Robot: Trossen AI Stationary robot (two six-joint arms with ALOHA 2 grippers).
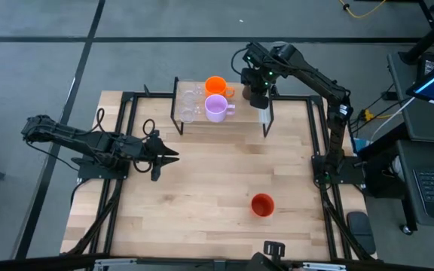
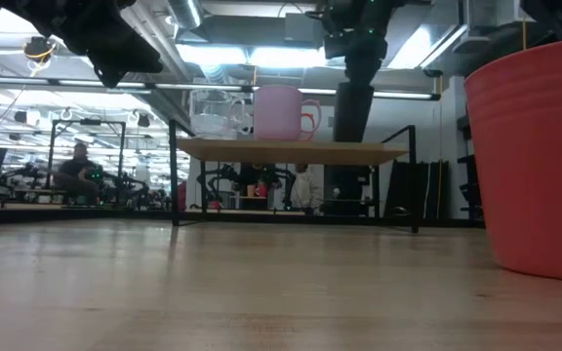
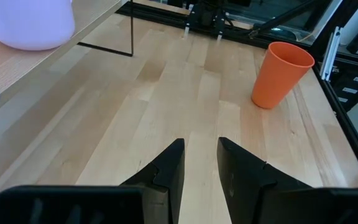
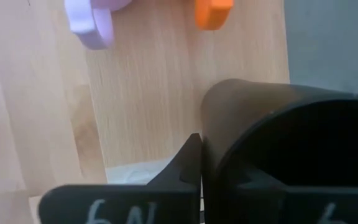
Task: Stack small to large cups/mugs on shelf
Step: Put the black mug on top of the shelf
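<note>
The right hand was positioned at the upper centre-right of the high view, over the right end of the shelf. Its fingers were closed on the rim of the black cup, with one finger pressed against the cup's outer wall in the right wrist view. In the low view the black cup stood upright with its base at the shelf board; contact with the board could not be confirmed. To the left of the cup on the shelf stood the lilac mug, with the orange mug just behind it and the two clear glass cups further left. The red-orange cup stood upright on the tabletop at the lower centre-right of the high view, well apart from the shelf. The left hand was located at the centre-left of the high view above the tabletop, with its fingers partly open and nothing between them.
</note>
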